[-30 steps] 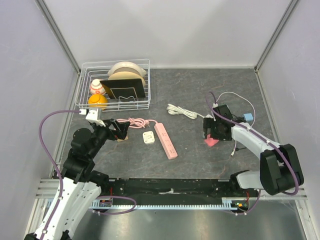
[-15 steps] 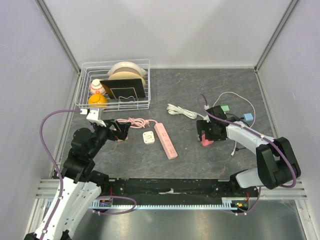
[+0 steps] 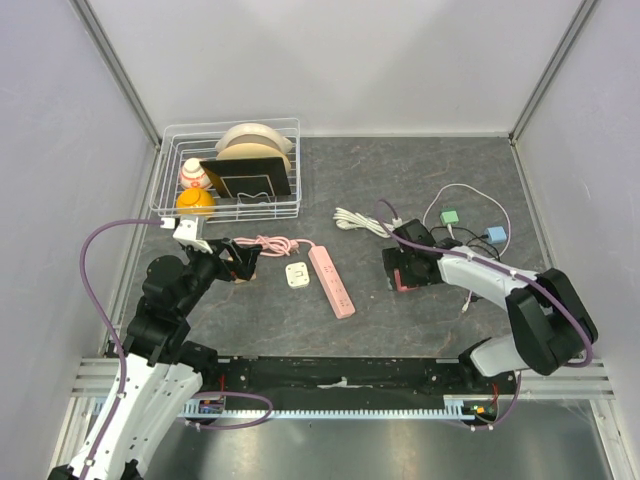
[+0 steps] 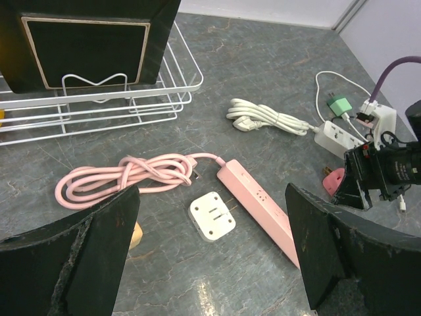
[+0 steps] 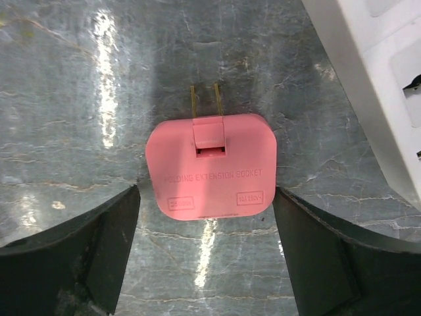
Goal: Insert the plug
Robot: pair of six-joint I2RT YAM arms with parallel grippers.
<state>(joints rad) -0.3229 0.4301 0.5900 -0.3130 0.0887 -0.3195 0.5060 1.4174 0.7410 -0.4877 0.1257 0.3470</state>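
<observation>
The pink folding plug lies flat on the grey marbled desk, directly between the spread fingers of the right gripper, which is nearer and clamps nothing. Its two brass prongs point away from the wrist. The body is smooth moulded plastic, rounded-square. The pink power strip lies well to the left, long axis diagonal. The left gripper hangs apart and empty near the white adapter.

- The pink plug bears raised lettering, "FOLDING EXTENSION SOCKET".
- Two small boxed labels below it are too faint to read.
- No other legible text anywhere.
</observation>
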